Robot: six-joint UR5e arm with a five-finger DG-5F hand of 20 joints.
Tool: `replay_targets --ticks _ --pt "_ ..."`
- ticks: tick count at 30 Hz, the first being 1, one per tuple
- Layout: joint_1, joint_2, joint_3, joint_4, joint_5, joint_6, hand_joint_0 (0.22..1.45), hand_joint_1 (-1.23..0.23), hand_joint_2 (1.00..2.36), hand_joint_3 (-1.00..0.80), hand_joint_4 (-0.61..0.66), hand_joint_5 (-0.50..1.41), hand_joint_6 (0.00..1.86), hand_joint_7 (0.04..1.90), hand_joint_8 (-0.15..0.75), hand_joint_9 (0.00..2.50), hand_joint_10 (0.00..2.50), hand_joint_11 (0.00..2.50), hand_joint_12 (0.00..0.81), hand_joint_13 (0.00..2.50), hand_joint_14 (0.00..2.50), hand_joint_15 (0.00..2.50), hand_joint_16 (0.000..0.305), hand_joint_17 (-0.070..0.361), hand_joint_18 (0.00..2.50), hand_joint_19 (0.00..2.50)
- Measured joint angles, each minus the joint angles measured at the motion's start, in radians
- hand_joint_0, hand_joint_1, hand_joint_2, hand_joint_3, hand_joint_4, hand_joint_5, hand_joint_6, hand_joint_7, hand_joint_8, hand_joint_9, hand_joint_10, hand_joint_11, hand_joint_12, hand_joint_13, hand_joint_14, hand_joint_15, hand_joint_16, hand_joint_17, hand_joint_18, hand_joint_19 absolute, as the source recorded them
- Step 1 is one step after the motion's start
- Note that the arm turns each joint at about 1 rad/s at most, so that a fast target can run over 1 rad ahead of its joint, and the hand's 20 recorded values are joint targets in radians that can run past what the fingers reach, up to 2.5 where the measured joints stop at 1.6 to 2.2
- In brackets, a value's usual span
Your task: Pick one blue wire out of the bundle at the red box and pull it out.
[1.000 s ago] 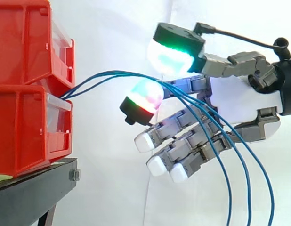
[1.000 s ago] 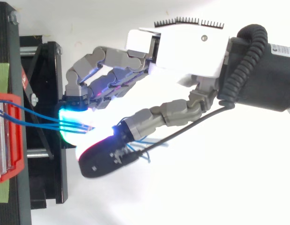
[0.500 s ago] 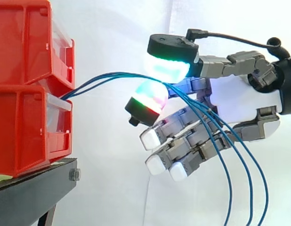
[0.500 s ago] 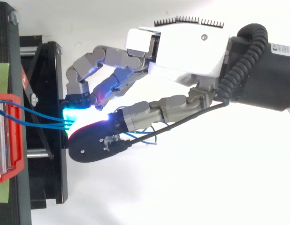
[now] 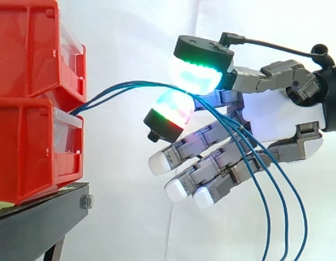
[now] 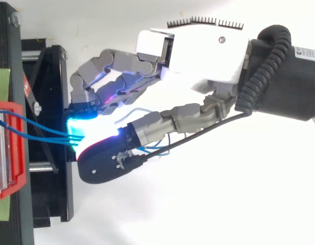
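The hand (image 5: pixel 277 117) pinches blue wires (image 5: pixel 130 86) (trailing from the red bins (image 5: pixel 26 109)).

Black stand (image 5: pixel 37 223), on which two stacked red bins are carried. The lower bin (image 5: pixel 26 147) is seated directly on the stand's top; the upper bin (image 5: pixel 26 49) is borne by the lower one.

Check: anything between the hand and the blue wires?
Nothing visible. The hand pinches the blue wires between its glowing pads, away from the red box; the way back looks open.
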Motion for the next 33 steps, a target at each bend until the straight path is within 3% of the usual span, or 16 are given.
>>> replay_targets --ticks 5,12,17,19,24,26,28,33 --pt "0.0 0.004 0.0 -0.006 0.0 0.0 0.74 -0.92 1.0 -0.5 -0.3 -0.19 0.87 1.09 0.163 0.58 0.01 0.18 0.347 0.54 0.01 0.28 0.044 0.1 0.62 0.31" --pt "-0.001 0.016 0.0 -0.089 -0.01 0.0 0.6 -0.89 1.0 -0.5 -0.24 -0.16 0.86 1.09 0.183 0.62 0.01 0.22 0.352 0.54 0.01 0.3 0.045 0.102 0.59 0.35" --pt "-0.003 0.023 0.0 -0.119 -0.019 0.0 0.65 -0.86 1.0 -0.5 -0.29 -0.15 0.87 1.18 0.182 0.65 0.01 0.2 0.348 0.55 0.01 0.31 0.045 0.101 0.59 0.36" --pt "-0.003 0.025 0.0 -0.122 -0.021 0.0 0.71 -0.91 1.0 -0.5 -0.39 -0.16 0.88 1.19 0.176 0.63 0.01 0.19 0.35 0.55 0.01 0.29 0.045 0.1 0.6 0.34" --pt "-0.003 0.027 0.0 -0.125 -0.021 0.0 0.75 -0.93 1.0 -0.5 -0.4 -0.18 0.88 1.27 0.167 0.61 0.01 0.16 0.346 0.54 0.01 0.27 0.044 0.099 0.61 0.32" --pt "-0.003 0.027 0.0 -0.125 -0.021 0.0 0.73 -0.93 1.0 -0.5 -0.38 -0.19 0.88 1.26 0.16 0.59 0.0 0.14 0.341 0.53 0.01 0.26 0.044 0.099 0.61 0.31" --pt "-0.003 0.028 0.0 -0.126 -0.021 0.001 0.68 -0.93 1.0 -0.5 -0.35 -0.18 0.88 1.05 0.153 0.58 0.0 0.1 0.34 0.5 0.01 0.24 0.044 0.1 0.58 0.32" --pt "-0.003 0.032 0.001 -0.125 -0.022 0.006 0.62 -0.91 1.0 -0.5 -0.28 -0.14 0.77 1.08 0.139 0.59 0.0 0.07 0.333 0.48 0.01 0.23 0.044 0.1 0.55 0.34"
